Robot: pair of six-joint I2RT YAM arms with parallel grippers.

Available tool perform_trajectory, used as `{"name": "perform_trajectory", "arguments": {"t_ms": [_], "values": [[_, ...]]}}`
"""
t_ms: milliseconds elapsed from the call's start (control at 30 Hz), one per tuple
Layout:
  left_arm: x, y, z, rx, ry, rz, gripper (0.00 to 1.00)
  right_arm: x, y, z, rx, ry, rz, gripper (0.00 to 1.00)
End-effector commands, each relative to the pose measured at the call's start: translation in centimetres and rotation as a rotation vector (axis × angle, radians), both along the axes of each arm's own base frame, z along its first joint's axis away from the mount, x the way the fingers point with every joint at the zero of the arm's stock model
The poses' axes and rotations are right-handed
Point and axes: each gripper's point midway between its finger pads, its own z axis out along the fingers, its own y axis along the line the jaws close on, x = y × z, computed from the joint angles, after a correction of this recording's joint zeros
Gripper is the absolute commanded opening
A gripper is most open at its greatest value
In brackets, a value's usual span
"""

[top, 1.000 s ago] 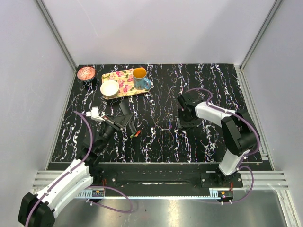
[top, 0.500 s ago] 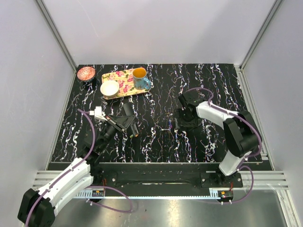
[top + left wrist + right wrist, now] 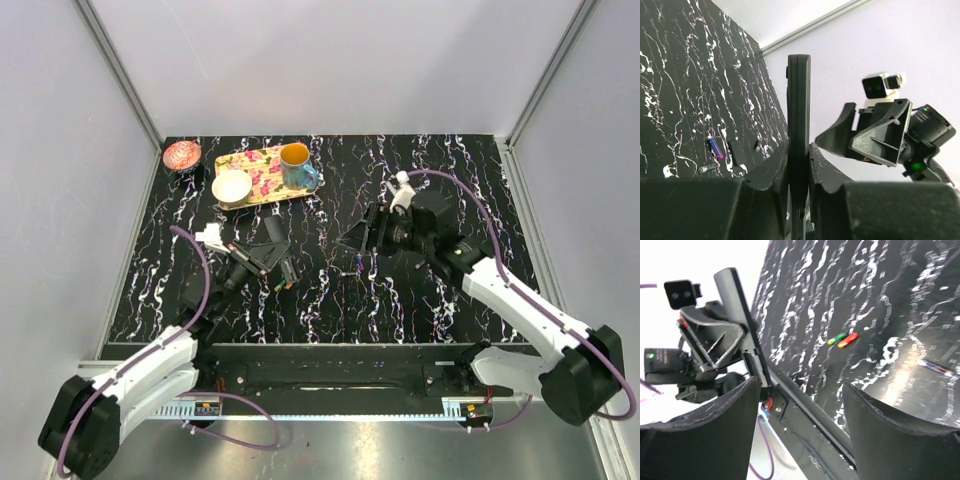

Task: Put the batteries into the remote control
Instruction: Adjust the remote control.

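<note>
Left gripper (image 3: 798, 152) is clamped on the remote control (image 3: 798, 100), with the slab's thin edge between the fingers and its free end sticking out past the tips. Right gripper (image 3: 801, 385) is spread wide with nothing in it, facing the left one. A red and a green battery (image 3: 842, 339) lie side by side on the table (image 3: 450, 170) near the left gripper. Blue-purple battery (image 3: 716, 148) lies between the two grippers, a small flat black piece (image 3: 736, 152) just beside it.
</note>
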Motion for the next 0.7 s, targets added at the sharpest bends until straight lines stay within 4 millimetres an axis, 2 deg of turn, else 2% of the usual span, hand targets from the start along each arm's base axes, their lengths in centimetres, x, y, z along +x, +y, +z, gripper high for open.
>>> {"name": "perform_trajectory", "arguments": {"t_ms": [0, 167, 300, 667], "values": [[-1.1, -1.3, 4.0, -0.087, -0.13, -0.109, 0.0, -2.0, 4.3, 2.1, 0.203, 0.005, 0.182, 0.75], [-1.6, -1.8, 4.8, -0.101, -0.159, -0.15, 0.0, -3.0, 6.5, 1.0, 0.189, 0.015, 0.257, 0.75], [-1.4, -1.9, 5.0, -0.096, -0.162, -0.149, 0.0, -3.6, 8.3, 1.2, 0.203, -0.001, 0.3, 0.75], [-1.4, -2.4, 5.3, -0.083, -0.168, -0.171, 0.0, -5.0, 11.2, 0.2, 0.214, 0.009, 0.403, 0.61]]}}
